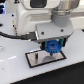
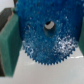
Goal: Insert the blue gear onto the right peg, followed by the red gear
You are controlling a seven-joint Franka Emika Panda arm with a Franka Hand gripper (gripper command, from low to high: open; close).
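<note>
the tool [image 1: 51, 46] is clamped on the blue gear [image 1: 52, 47], holding it flat just above the black-framed plate [image 1: 35, 60] on the surface, its hub hole [image 2: 48, 24] facing down where the peg should stand.

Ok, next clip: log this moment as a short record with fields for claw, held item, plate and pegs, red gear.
claw: the claw is shut on the blue gear, green pads on either side of it
held item: blue gear, above the plate, not seated
plate: black-framed pale plate flat on the white table
pegs: a dark one standing on the plate
red gear: not visible in either view
</note>
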